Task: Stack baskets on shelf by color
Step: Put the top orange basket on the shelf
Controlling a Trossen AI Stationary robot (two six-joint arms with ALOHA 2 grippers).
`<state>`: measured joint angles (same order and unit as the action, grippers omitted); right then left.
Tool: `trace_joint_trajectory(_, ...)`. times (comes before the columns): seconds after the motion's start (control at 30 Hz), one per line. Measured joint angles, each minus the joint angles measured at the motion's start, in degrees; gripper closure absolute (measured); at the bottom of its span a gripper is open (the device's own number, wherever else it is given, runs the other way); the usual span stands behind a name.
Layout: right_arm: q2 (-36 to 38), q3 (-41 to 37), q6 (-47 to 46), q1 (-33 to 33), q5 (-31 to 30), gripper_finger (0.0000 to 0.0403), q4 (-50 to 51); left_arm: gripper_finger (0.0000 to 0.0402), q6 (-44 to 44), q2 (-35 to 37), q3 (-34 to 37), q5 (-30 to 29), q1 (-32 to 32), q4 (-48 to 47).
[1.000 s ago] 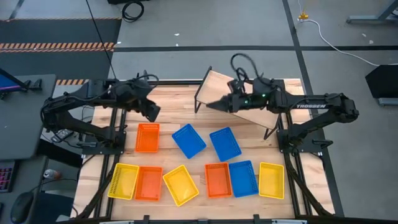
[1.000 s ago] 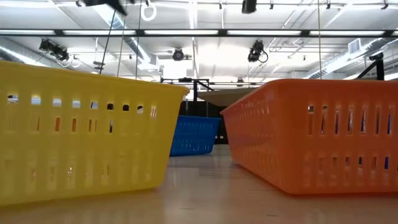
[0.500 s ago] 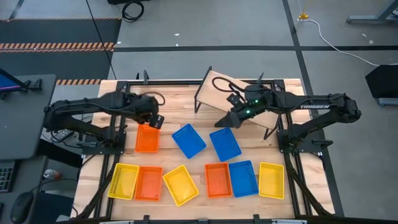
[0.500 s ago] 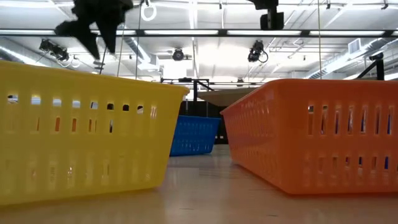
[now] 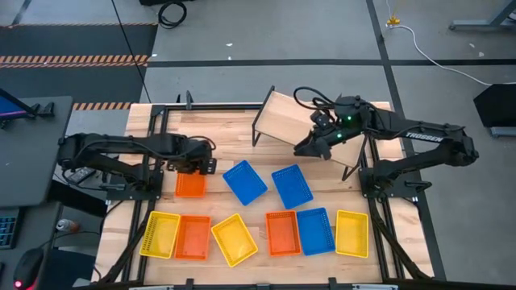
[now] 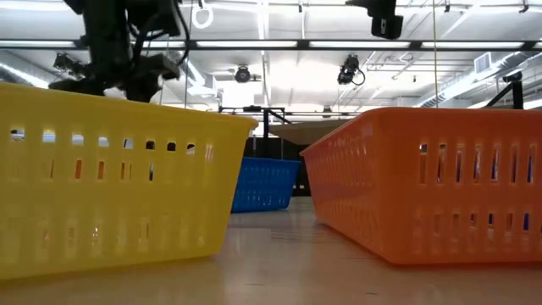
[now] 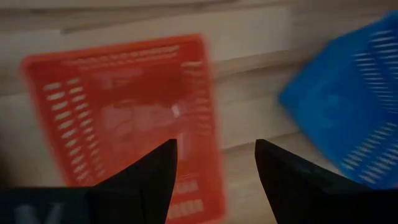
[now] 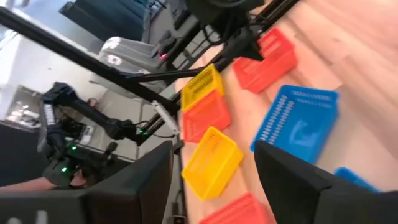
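Observation:
Nine baskets lie on the slatted table. An orange basket [image 5: 190, 185] and two blue baskets [image 5: 244, 181] [image 5: 292, 186] lie mid-table, and several yellow, orange and blue ones form a row near the front edge. The shelf [image 5: 289, 119] stands at the far side with nothing on it. My left gripper [image 5: 197, 163] points down, open, above the far end of the mid-table orange basket [image 7: 124, 106]; its fingers straddle one long wall without touching. My right gripper [image 5: 306, 149] hangs open over the shelf's near edge, holding nothing [image 8: 211, 180].
The front row runs yellow [image 5: 160, 234], orange [image 5: 193, 237], yellow [image 5: 235, 239], orange [image 5: 283, 232], blue [image 5: 315, 230], yellow [image 5: 351, 233]. Bare wood lies between this row and the mid-table baskets. Black frame rails border the table's left and right sides.
My left gripper has come down steeply toward the mid-table orange basket and has rolled at the wrist. My right gripper has drawn back toward the table's right edge over the shelf. No basket has moved.

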<state>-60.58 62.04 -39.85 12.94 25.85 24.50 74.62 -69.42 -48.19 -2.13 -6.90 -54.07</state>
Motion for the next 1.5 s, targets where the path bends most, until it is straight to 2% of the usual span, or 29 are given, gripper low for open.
trace_joint_trajectory(0.2,1.69,0.0,-3.19,2.72,5.37,0.0169,-3.08,0.0177,1.26,-1.24,1.16,1.25,0.0,1.13)
trace_joint_trajectory(0.47,2.82,-0.02,0.0,3.7,5.18,0.017,-3.02,0.018,-0.76,-7.25,1.12,1.35,-0.02,4.53)
trace_joint_trajectory(0.63,3.07,-0.02,-3.3,3.69,5.33,0.017,-3.32,0.0182,-4.58,-12.78,1.12,5.63,-0.02,7.46)
trace_joint_trajectory(0.77,4.0,-0.02,-4.08,3.48,5.18,0.017,-2.74,0.0189,-6.46,-15.25,1.12,6.33,-0.02,7.3)
trace_joint_trajectory(0.93,4.4,-0.02,-3.96,3.42,2.88,0.017,-1.98,0.0238,-10.37,-16.67,1.1,5.07,0.1,8.49)
trace_joint_trajectory(1.07,4.45,-0.02,-5.52,3.37,-0.62,0.017,-1.29,0.0309,-12.79,-17.17,1.12,4.74,-0.07,9.18)
trace_joint_trajectory(1.2,4.45,-0.02,-8.22,3.37,-0.87,0.017,-1.78,0.0385,-16.8,-17.21,0.9,5.2,-0.07,9.67)
trace_joint_trajectory(1.37,4.49,-0.02,-9.05,3.44,-0.7,0.017,-2.16,0.0393,-20.61,-17.15,-1.82,6.15,-0.01,8.17)
trace_joint_trajectory(1.5,4.53,-0.02,-9.69,3.77,-0.3,0.017,-3.12,0.0396,-23.58,-16.68,-8.09,5.84,0.13,4.69)
